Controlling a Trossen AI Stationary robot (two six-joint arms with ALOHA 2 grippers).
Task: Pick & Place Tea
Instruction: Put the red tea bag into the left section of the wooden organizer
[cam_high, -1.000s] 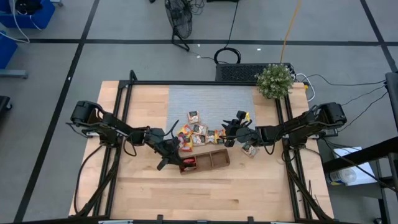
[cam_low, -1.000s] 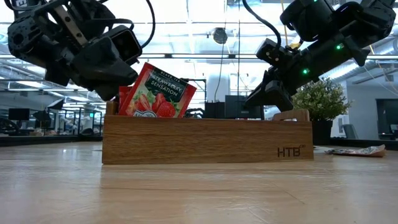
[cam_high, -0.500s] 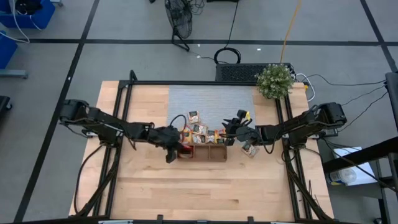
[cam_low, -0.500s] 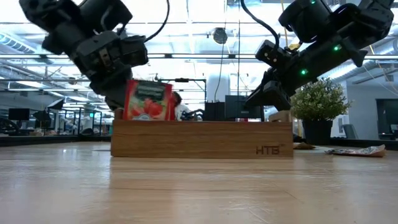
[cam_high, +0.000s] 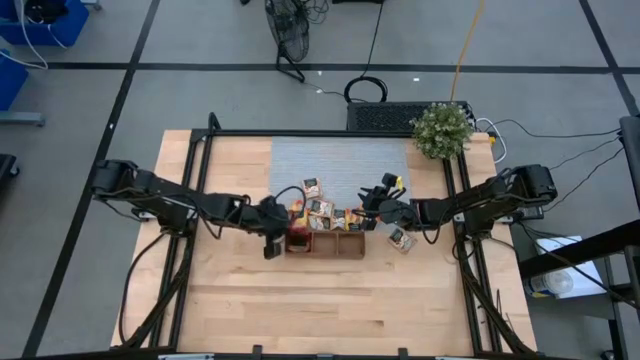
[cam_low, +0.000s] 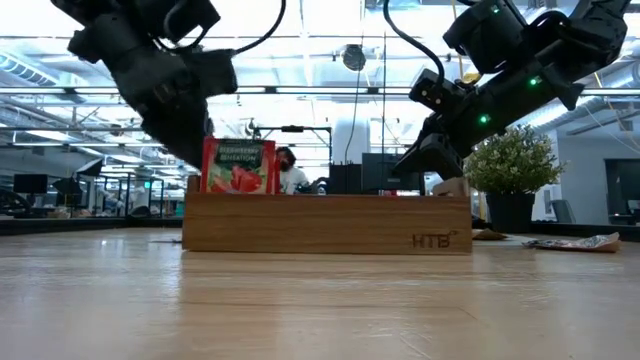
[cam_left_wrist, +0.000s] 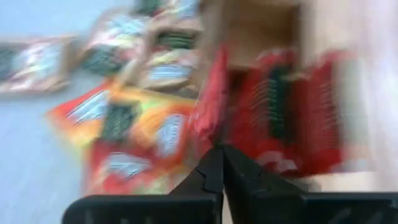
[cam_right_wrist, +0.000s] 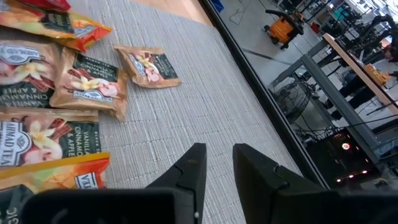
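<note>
Left gripper (cam_high: 278, 236), jaws closed and empty, sits at the wooden tray's (cam_low: 326, 225) left end; a red tea packet (cam_low: 238, 167) stands upright in that compartment. Risk: the arm clips the packet or shoves the tray while leaving. Right gripper (cam_high: 372, 205), jaws slightly apart and empty, hangs above loose tea packets (cam_right_wrist: 87, 81) behind the tray.

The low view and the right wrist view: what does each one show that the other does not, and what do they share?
Only the low view shows the wooden tray with a red strawberry tea packet standing in its end, the left gripper above it, and a potted plant. Only the right wrist view shows pale cinnamon tea packets lying flat on the grey mat. Both show the right gripper.
</note>
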